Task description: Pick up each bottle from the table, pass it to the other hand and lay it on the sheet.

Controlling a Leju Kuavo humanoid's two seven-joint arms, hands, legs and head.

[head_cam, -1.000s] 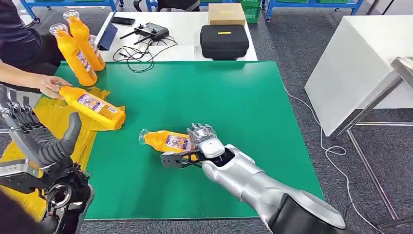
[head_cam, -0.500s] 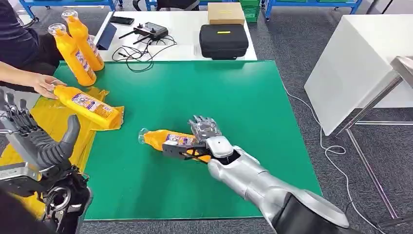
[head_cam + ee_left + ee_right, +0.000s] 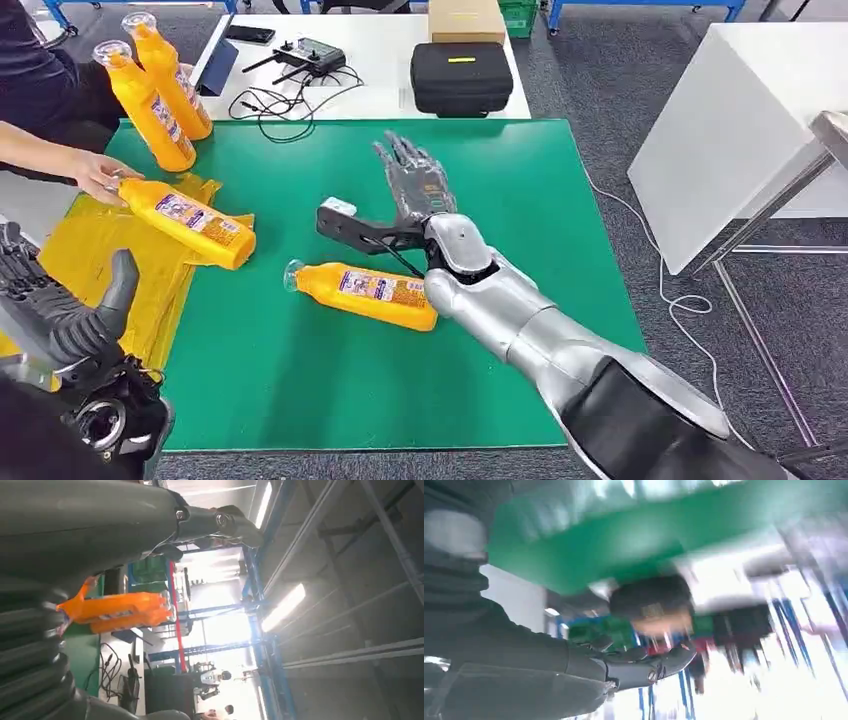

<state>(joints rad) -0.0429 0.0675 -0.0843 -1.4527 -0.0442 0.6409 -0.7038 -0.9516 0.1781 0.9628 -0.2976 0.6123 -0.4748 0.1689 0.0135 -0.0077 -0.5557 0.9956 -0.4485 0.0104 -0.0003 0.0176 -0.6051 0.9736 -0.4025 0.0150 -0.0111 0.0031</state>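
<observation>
Right hand (image 3: 405, 195), open and empty at frame centre, hovers above the lying bottle (image 3: 362, 293); a misaligned descent could roll it across the green worktop (image 3: 520, 190).

Beside the lying bottle (image 3: 365, 291), green mat (image 3: 520, 200) stretches bare toward the black case (image 3: 460, 80); a person's hand (image 3: 100, 175) blocks the yellow sheet (image 3: 85, 250).

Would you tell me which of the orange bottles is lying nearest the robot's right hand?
The bottle on the bare green mat, just below the open right hand; another lies on the yellow sheet, two stand far back.
</observation>
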